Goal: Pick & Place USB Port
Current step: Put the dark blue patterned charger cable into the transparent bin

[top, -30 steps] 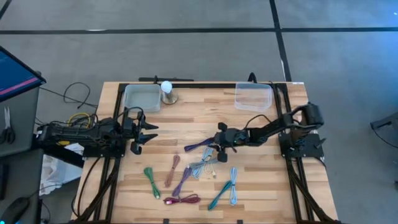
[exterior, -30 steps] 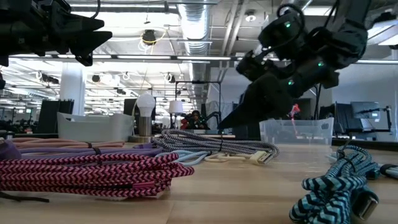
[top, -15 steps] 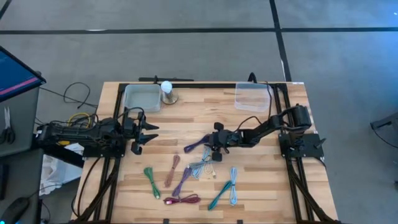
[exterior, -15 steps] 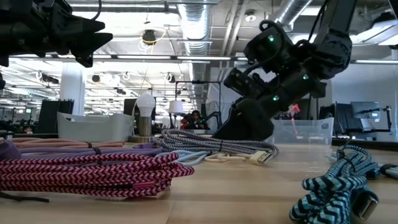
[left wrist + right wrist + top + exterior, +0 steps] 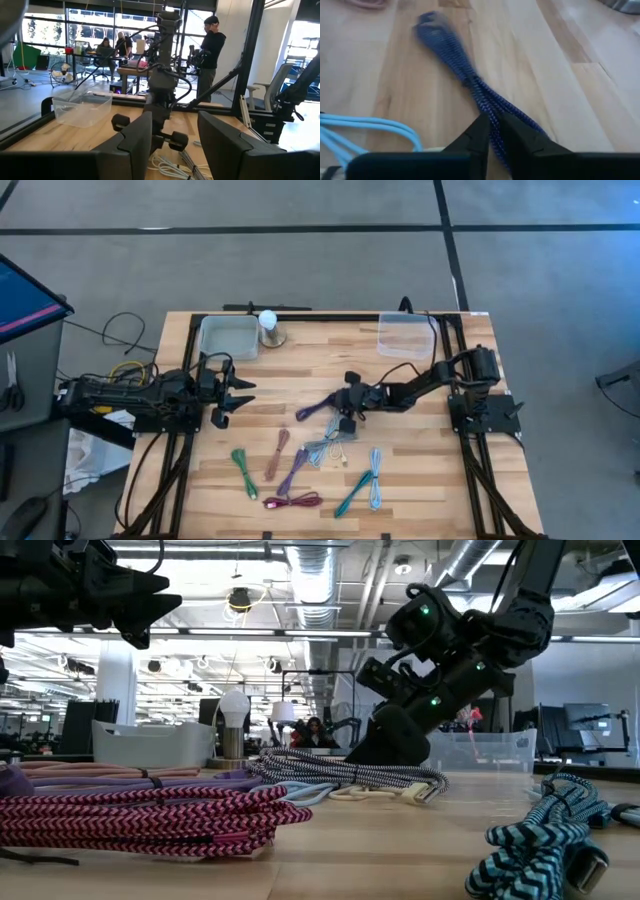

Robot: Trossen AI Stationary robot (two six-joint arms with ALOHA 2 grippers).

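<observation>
Two arms share the wooden table (image 5: 400, 480) in the high view. The left gripper (image 5: 232, 402) waits near the table's left edge, its fingers spread and holding nothing. The right gripper (image 5: 345, 406) reaches to the middle of the table and sits down over one end of the dark blue cable (image 5: 320, 412), the top bundle in a scatter of coiled USB cables. A green cable (image 5: 243, 471) and a magenta cable (image 5: 292, 501) lie nearer the front edge. Two clear bins stand at the back, the left bin (image 5: 228, 336) and the right bin (image 5: 408, 333), with a lamp (image 5: 268, 326) just beside the left one.

Seen from the low view, the right gripper (image 5: 395, 740) is down at table level behind a pile of braided cables, with the right bin (image 5: 478, 751) beyond it.

From the left wrist view, the left gripper's own fingers (image 5: 134, 145) stand apart with empty space between them; the right arm (image 5: 162, 100) shows across the table.

Closest of all, the right wrist view shows the right gripper's fingers (image 5: 479, 134) pinched in against the dark blue cable (image 5: 470, 80), which runs between them and still lies on the wood.

I judge this to be the grasp step. The next move calls for a firm hold, a clean lift clear of the neighbouring light blue cable (image 5: 375, 131), then a carry to a bin.
</observation>
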